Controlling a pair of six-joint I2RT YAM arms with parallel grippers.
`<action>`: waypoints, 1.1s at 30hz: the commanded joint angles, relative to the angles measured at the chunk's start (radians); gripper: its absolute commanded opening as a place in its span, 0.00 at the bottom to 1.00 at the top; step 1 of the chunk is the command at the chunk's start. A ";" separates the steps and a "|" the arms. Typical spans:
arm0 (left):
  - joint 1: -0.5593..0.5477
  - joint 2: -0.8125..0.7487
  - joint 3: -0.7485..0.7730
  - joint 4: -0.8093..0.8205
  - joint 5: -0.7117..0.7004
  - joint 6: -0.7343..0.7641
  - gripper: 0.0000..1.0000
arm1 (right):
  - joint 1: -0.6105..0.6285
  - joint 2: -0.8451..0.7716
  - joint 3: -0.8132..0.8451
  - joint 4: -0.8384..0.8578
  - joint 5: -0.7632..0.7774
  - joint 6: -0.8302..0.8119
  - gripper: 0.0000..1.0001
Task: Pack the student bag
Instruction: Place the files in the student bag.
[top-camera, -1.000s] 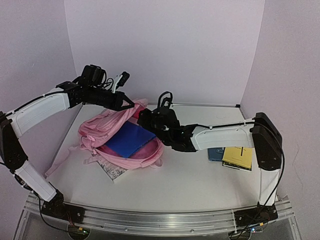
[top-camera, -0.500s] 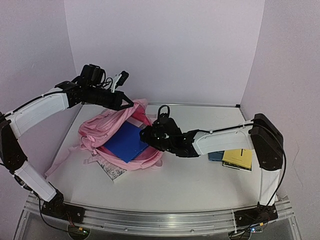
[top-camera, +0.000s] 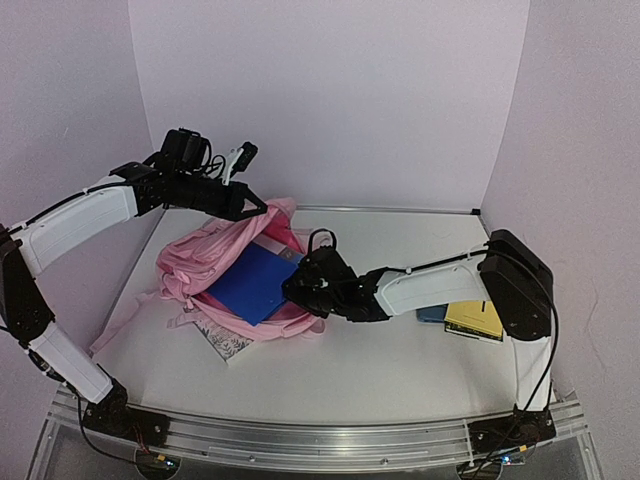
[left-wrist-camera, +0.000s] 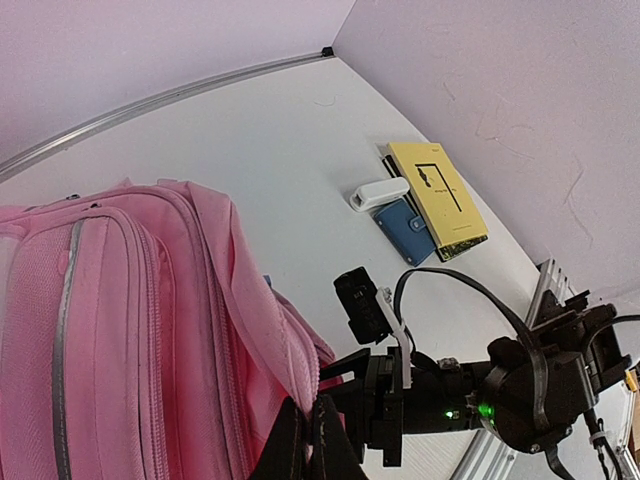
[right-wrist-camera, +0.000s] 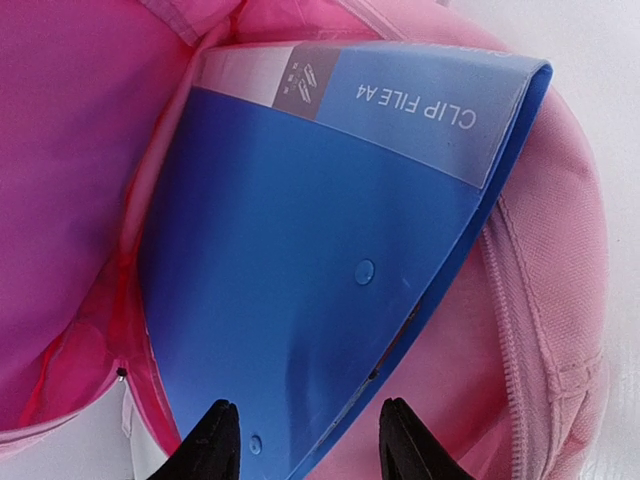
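Two arms work at the student bag (top-camera: 200, 262) in the top view. The left gripper (top-camera: 258, 206) pinches the bag's raised top flap and holds the mouth up. The right gripper (top-camera: 293, 287) sits at the mouth, with a blue clip file (top-camera: 248, 283) just ahead of its jaws, partly inside. A yellow book (top-camera: 476, 317) lies well to the right of that gripper.

From the left wrist, its fingers (left-wrist-camera: 322, 445) are pressed together on pink fabric, and the bag hangs ahead and left of them.

From the right wrist, the fingers (right-wrist-camera: 212, 445) stand spread and pinch nothing. The file fills the space ahead, one corner out over the zip rim (right-wrist-camera: 517, 262).

A push now could jam that corner on the rim, bowing the file or dragging the bag. If the flap slips from the pinch, the mouth would likely collapse onto it.
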 joint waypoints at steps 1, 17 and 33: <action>-0.001 -0.064 0.025 0.105 0.034 0.015 0.00 | 0.000 0.019 0.026 -0.032 0.042 0.012 0.44; 0.000 -0.057 0.029 0.099 0.043 0.016 0.00 | 0.000 0.161 0.221 -0.014 0.000 -0.040 0.27; 0.000 -0.017 0.022 0.112 0.155 0.022 0.00 | -0.023 0.309 0.470 0.010 0.074 -0.186 0.25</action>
